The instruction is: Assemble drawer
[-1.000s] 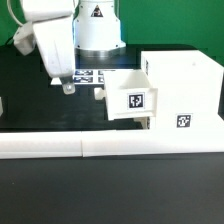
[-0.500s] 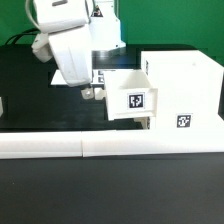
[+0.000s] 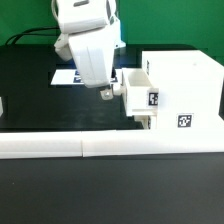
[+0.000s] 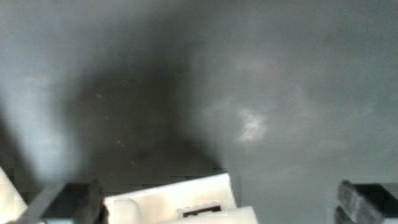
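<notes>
The white drawer box (image 3: 186,84) stands on the black table at the exterior view's right, with a marker tag on its front. The white drawer (image 3: 137,93) sits partly inside the box's open side, its tagged face sticking out toward the exterior view's left. My gripper (image 3: 106,94) hangs low against the drawer's outer end. In the wrist view the two dark fingers (image 4: 71,204) stand wide apart, so my gripper (image 4: 217,208) is open. A corner of the white drawer (image 4: 169,200) lies between them, touching neither.
The marker board (image 3: 66,76) lies flat on the table behind my arm. A long white rail (image 3: 100,148) runs along the table's front edge. A small white part (image 3: 2,105) shows at the exterior view's left edge.
My gripper has moved toward the exterior view's right. The drawer has slid further into the box, so less of it sticks out.
</notes>
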`<state>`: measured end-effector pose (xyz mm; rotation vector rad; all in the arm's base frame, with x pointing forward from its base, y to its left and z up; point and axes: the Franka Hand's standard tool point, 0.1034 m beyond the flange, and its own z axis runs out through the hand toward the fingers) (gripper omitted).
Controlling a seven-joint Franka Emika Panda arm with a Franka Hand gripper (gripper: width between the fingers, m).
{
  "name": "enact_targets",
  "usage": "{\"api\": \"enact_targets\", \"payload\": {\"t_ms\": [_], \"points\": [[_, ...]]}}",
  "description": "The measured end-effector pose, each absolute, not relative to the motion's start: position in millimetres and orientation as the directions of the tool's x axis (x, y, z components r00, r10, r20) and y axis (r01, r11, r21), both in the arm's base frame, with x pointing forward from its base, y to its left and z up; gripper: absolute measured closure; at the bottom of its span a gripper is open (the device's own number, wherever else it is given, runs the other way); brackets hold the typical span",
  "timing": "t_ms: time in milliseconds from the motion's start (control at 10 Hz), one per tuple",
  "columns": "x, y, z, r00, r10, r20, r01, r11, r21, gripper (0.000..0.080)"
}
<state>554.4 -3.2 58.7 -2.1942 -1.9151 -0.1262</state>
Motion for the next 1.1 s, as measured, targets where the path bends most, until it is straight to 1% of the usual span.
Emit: {"api": "enact_targets", "payload": {"t_ms": [200,300,400,500,800,900,1000,1100], "points": [[553,12,54.0,0.133,0.966,0.220,0.986,-0.108,-0.123,0.0150],[553,18,53.1,0.137,0.965,0.224,0.985,-0.108,-0.135,0.0150],[553,24,53.4,0.136,0.964,0.228,0.984,-0.103,-0.147,0.0150],[555,27,55.4,0.143,0.963,0.229,0.983,-0.110,-0.149,0.0150],[554,32,57.9,0.244,0.946,0.212,0.963,-0.210,-0.170,0.0150],[550,29,56.0,0.298,0.934,0.199,0.948,-0.267,-0.171,0.0150],[541,19,53.5,0.359,0.916,0.177,0.929,-0.333,-0.162,0.0150],[529,2,49.4,0.397,0.904,0.159,0.915,-0.377,-0.142,0.0150]]}}
